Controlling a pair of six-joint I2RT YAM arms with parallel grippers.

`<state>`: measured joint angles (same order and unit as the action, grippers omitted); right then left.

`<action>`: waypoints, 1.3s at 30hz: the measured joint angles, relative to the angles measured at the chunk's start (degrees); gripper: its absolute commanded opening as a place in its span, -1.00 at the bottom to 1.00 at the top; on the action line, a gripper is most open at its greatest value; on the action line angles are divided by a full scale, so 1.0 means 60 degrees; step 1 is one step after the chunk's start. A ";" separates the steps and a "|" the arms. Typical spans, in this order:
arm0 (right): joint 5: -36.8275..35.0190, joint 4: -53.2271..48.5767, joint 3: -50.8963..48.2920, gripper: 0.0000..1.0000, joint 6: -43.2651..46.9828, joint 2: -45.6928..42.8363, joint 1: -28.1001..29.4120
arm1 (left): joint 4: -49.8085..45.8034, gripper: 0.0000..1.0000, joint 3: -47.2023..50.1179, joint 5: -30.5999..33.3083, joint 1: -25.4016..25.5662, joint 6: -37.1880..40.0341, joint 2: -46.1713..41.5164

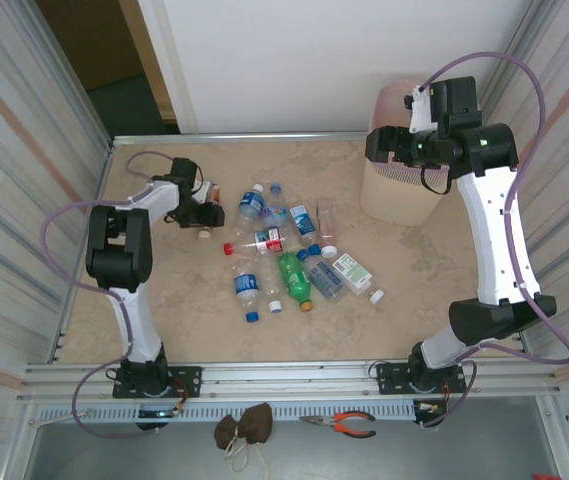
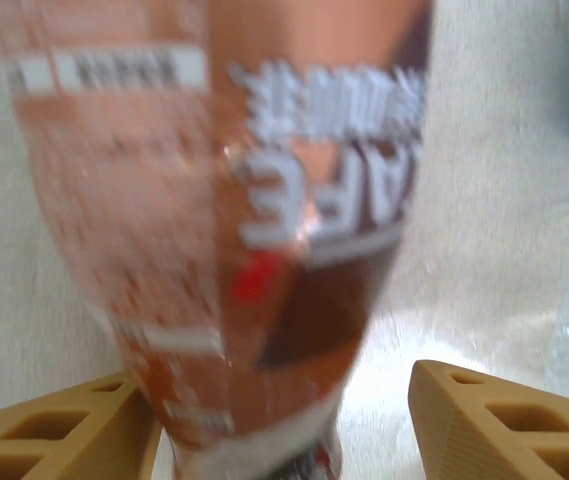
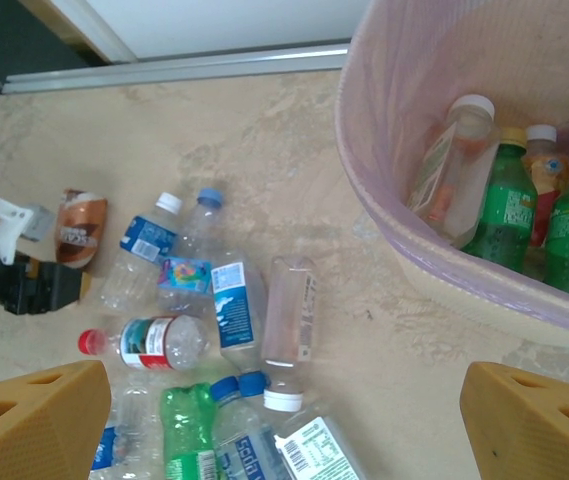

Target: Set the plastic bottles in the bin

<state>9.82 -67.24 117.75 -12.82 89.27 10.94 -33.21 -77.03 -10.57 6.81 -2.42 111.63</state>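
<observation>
Your spread left gripper (image 2: 282, 392) is straddling the brown bottle (image 2: 224, 200) off-centre, risking it squirting away on closing; right gripper (image 3: 286, 378) is gaping empty.

Robotics lab test cell: 2 robot arms (image 1: 124, 260) bolted to an aluminium rail (image 1: 294, 375), corrugated panel walls (image 1: 14, 150) around the table (image 1: 164, 320), pliers (image 1: 339, 424) nearby.

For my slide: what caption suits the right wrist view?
Open right claw near the pink bin, bottles inside; more bottles lie on the table.
</observation>
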 measured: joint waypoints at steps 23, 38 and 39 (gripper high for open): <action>-0.0004 0.0025 0.0000 0.78 0.0004 0.0066 0.0058 | 0.0011 -0.17 0.0925 0.0871 0.0342 -0.0102 -0.0390; 0.0000 0.0076 0.0000 0.78 0.0004 0.0062 0.0058 | 0.0066 -0.46 0.1479 0.0882 0.0342 -0.0102 -0.1166; 0.0004 0.0113 -0.0004 0.78 0.0004 0.0058 0.0058 | 0.0073 -0.47 0.1526 0.0801 0.0342 -0.0102 -0.1366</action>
<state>9.85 -66.57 117.73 -12.80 89.62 11.29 -32.77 -67.88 -5.76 8.86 -3.03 103.44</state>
